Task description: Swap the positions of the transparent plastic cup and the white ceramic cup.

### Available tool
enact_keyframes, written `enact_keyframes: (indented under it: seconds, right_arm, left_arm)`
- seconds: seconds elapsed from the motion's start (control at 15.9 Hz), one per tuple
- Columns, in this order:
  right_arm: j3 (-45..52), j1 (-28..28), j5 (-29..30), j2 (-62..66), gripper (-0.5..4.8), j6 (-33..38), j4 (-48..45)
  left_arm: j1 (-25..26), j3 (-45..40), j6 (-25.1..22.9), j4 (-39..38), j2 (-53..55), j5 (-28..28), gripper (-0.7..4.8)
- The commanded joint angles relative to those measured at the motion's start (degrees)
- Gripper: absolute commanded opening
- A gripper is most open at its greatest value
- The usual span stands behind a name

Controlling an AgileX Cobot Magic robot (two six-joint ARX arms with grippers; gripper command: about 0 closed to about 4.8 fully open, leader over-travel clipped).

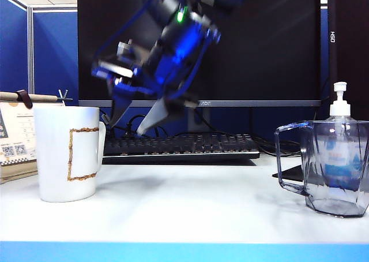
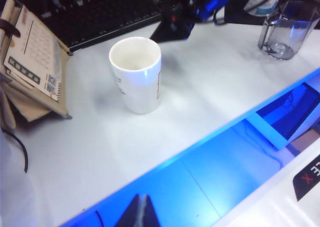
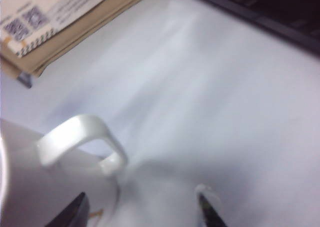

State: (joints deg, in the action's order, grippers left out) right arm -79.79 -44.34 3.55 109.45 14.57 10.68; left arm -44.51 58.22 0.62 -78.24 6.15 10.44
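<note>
The white ceramic cup [image 1: 66,152] stands upright at the table's left, its handle toward the middle. At the far right stands the transparent plastic cup [image 1: 331,167], handle facing left. My right gripper [image 1: 128,123] reaches across from above and hangs open just right of the white cup's handle, above the table. In the right wrist view the white cup [image 3: 30,187] and its handle [image 3: 82,142] lie beside my open right gripper [image 3: 141,199], with nothing between the fingers. My left gripper [image 2: 141,199] is shut and empty, held off the table's front edge, far from the white cup [image 2: 136,74] and the transparent cup [image 2: 286,29].
A black keyboard [image 1: 179,146] and a dark monitor [image 1: 202,42] stand behind the cups. A clear pump bottle [image 1: 339,109] rises behind the transparent cup. A desk calendar [image 1: 14,138] leans at the far left. The table's blue front edge [image 1: 184,251] runs along the near side.
</note>
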Motion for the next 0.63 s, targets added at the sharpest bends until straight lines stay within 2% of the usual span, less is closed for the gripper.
enact_keyframes:
  seconds: [0.06,0.19,0.38,0.5,0.63]
  right_arm:
    - [-0.31,-0.11,-1.51,-2.08,2.74,-0.24,2.58]
    - [-0.31,-0.22,-2.54,-3.85,2.74,-0.24,5.55]
    - [-0.28,-2.05,-5.66,-9.53,2.61,-2.86,11.34]
    - [-0.28,-5.09,-11.52,-14.84,2.50,-6.99,13.11]
    - [-0.28,-11.08,-20.57,-22.64,2.36,-12.57,12.37]
  left_arm:
    - [0.02,0.04,-1.29,0.76,0.09,-0.17,-0.06]
    - [0.02,0.04,-1.88,0.79,0.09,-0.15,-0.06]
    - [0.02,0.04,-3.56,1.75,0.00,4.48,-0.06]
    - [0.00,0.07,-4.09,4.76,-1.01,7.13,-0.06]
    - [0.00,0.07,-4.76,11.69,-4.33,7.37,-0.06]
